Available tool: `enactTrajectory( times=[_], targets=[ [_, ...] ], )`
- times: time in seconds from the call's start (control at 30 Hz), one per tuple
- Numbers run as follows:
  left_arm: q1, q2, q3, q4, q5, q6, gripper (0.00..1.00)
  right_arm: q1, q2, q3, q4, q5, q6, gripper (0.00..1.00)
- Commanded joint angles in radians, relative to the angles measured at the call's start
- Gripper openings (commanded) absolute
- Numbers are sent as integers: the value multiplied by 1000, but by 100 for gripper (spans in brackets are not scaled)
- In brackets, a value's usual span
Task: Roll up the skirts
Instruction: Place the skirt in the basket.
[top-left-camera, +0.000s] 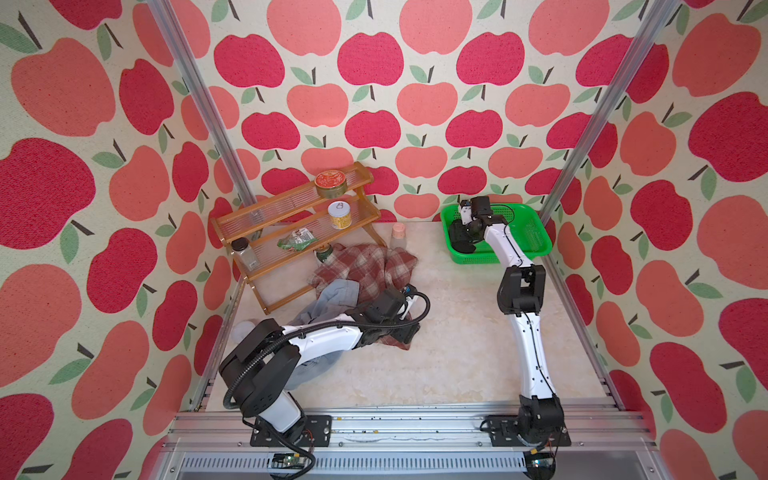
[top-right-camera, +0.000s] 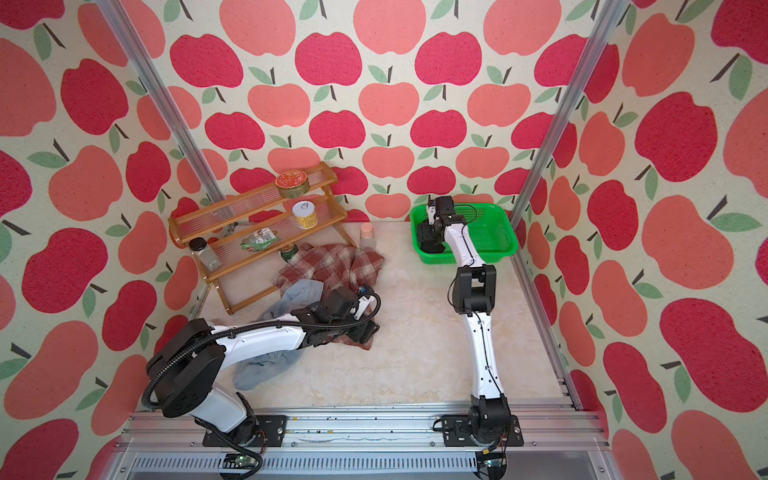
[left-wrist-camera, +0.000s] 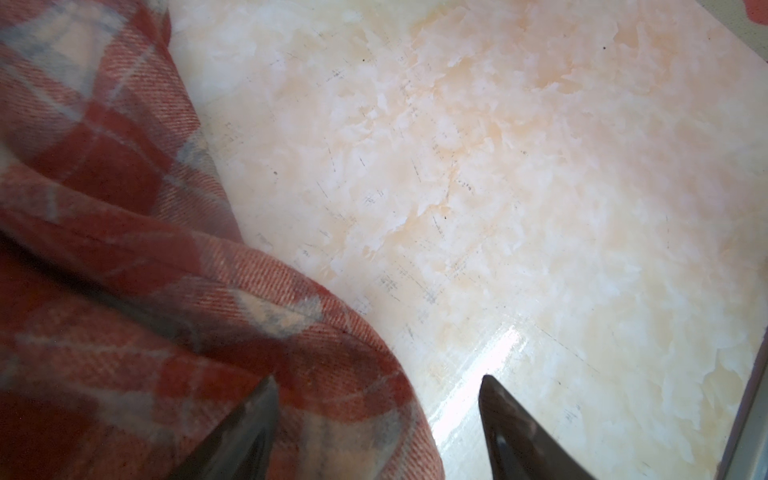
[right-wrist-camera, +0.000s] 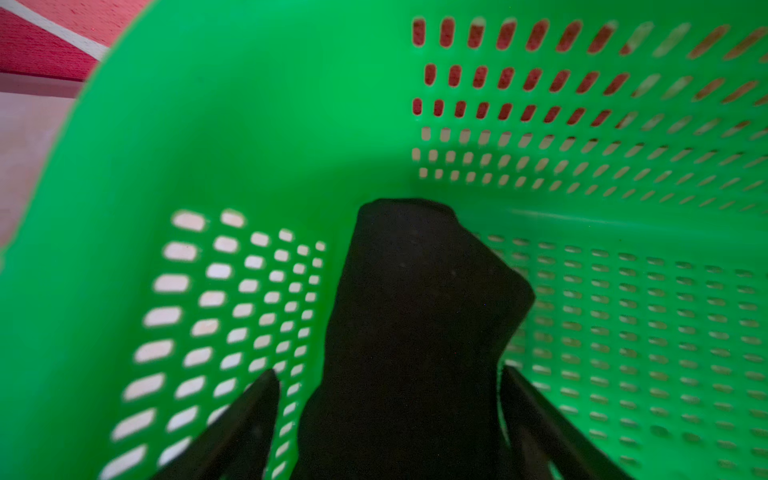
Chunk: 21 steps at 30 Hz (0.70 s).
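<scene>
The black skirt (right-wrist-camera: 415, 324), rolled into a bundle, lies inside the green basket (right-wrist-camera: 249, 124) at the back right in both top views (top-left-camera: 530, 237). My right gripper (right-wrist-camera: 388, 370) reaches into the basket (top-right-camera: 494, 235) and stands open around the bundle, with a gap showing beside one finger. The plaid skirt (top-left-camera: 361, 266) lies crumpled mid-table, and the light blue denim skirt (top-left-camera: 336, 295) lies partly under my left arm. My left gripper (left-wrist-camera: 378, 377) is open over the near edge of the plaid skirt (left-wrist-camera: 145, 291), one finger above cloth and the other above bare table.
A wooden two-step rack (top-left-camera: 291, 224) with tins, a jar and a green packet stands at the back left. A clear jar with a pink lid (top-left-camera: 398, 232) and a green can (top-left-camera: 324, 253) stand by the plaid skirt. Bare marble table (top-left-camera: 457, 332) lies between the arms.
</scene>
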Motion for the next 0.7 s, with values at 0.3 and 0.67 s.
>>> enactTrajectory(
  times=[0.3,0.67],
  targets=[
    [-5,19,30,-2,0,-34,78,-9,-148,-141,130,-66,43,99],
    [-5,-40,30,-5,-37,-29,78,-21,-321,-192,127,-71,58,99]
  ],
)
